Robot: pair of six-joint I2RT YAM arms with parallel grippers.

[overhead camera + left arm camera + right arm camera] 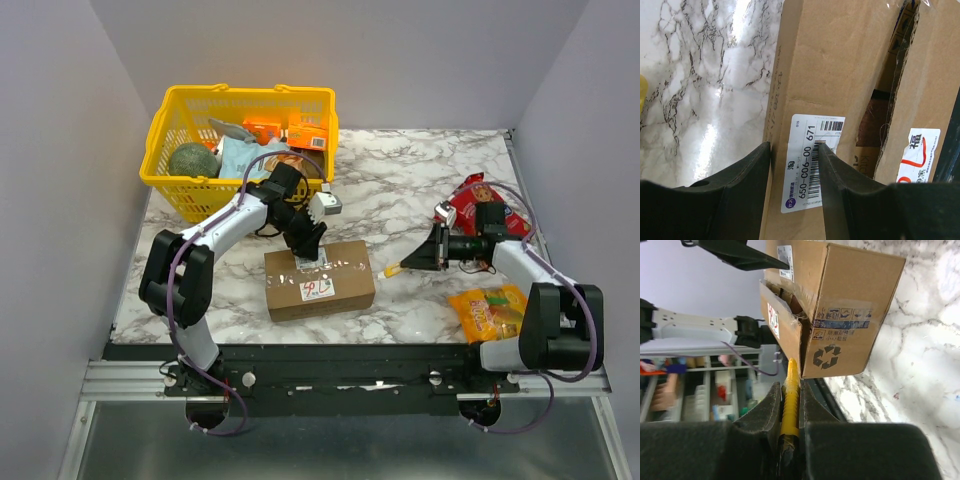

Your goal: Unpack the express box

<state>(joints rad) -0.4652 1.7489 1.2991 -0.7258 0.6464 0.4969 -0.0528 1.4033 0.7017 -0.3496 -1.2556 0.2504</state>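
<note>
White marble-patterned tabletop (400,180) filled the frame's middle. Yellow plastic mesh basket (190,200) sat on it at upper left. Brown corrugated cardboard box (320,285) lay flat at lower centre. Red crinkly snack packet (470,200) lay at right, orange-yellow snack packet (487,312) at lower right, well apart from the box.

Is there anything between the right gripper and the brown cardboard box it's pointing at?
Nothing visible. The right gripper, shut on a slim yellow tool, faces the brown cardboard shipping box end-on, with only bare marble tabletop between them.
</note>
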